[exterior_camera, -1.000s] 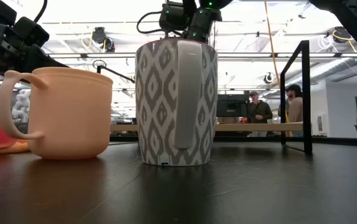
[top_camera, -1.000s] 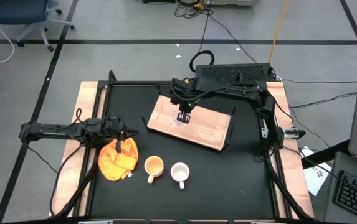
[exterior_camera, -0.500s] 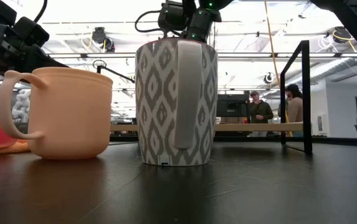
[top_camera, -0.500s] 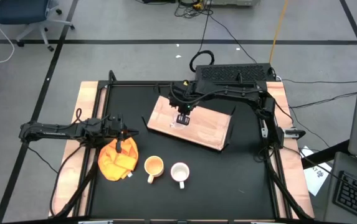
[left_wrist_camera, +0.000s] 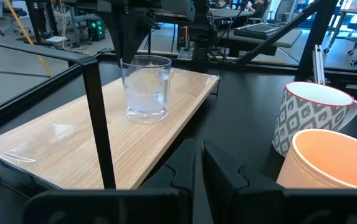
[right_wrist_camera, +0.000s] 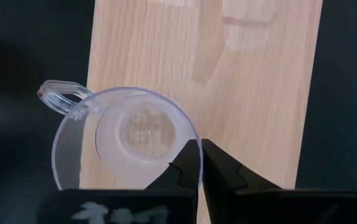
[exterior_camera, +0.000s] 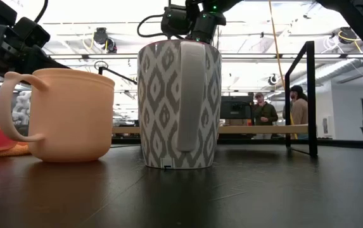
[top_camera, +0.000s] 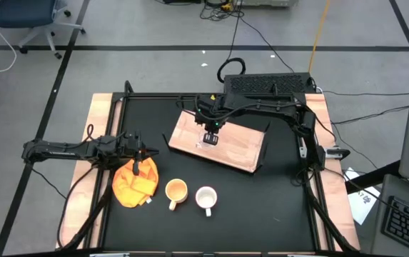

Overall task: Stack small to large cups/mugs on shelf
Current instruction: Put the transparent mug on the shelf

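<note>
The tiny clear glass cup [left_wrist_camera: 146,87] is stood on the flat rectangular light-wood shelf board [top_camera: 233,146]; the yellow-orange handled mug [top_camera: 175,190] and white handled mug [top_camera: 205,198] are set side by side nearer the front of the black bench [top_camera: 275,200].

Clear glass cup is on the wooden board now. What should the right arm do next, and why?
Probably open the right hand and lift it straight up, clear of the small clear glass cup. The cup stands upright on the light-wood board, and the hand's fingers are shut on its rim, still gripping it.

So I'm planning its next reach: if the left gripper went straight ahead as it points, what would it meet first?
Probably the black bench beside the shelf board, which lies just ahead of the shut left gripper; depth is uncertain.
</note>
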`<state>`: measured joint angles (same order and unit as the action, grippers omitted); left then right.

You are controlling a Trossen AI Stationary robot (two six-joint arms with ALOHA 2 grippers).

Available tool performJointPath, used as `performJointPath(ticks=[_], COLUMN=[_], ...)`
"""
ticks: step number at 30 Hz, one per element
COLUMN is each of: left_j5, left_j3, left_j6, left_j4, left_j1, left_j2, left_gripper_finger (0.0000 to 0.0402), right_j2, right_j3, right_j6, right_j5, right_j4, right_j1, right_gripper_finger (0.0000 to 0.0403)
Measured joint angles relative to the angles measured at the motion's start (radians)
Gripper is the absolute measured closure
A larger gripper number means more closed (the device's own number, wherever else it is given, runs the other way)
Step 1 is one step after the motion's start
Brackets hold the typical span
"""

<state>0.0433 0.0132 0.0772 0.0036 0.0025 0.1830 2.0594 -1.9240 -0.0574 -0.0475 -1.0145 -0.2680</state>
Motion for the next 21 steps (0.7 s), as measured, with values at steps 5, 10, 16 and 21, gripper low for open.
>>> performJointPath(ticks=[5,10,16,21], left_j5=[0.0,0.0,0.0,0.0], left_j3=[0.0,0.0,0.0,0.0], left_j6=[-0.001,-0.003,-0.003,-0.003], left_j4=[0.0,0.0,0.0,0.0], left_j1=[0.0,0.0,0.0,0.0], left_j2=[0.0,0.0,0.0,0.0], left_gripper_finger=[0.0371,0.0371,0.0371,0.0371], right_j2=[0.0,0.0,0.0,0.0], right_j3=[0.0,0.0,0.0,0.0], right_j6=[0.0,-0.004,0.0,0.009], right_j5=[0.0,0.011,0.048,0.052], right_j4=[0.0,0.0,-0.031,-0.068], right_j1=[0.0,0.001,0.002,0.002], right_gripper_finger=[0.0403,0.0403,0.0403,0.0403])
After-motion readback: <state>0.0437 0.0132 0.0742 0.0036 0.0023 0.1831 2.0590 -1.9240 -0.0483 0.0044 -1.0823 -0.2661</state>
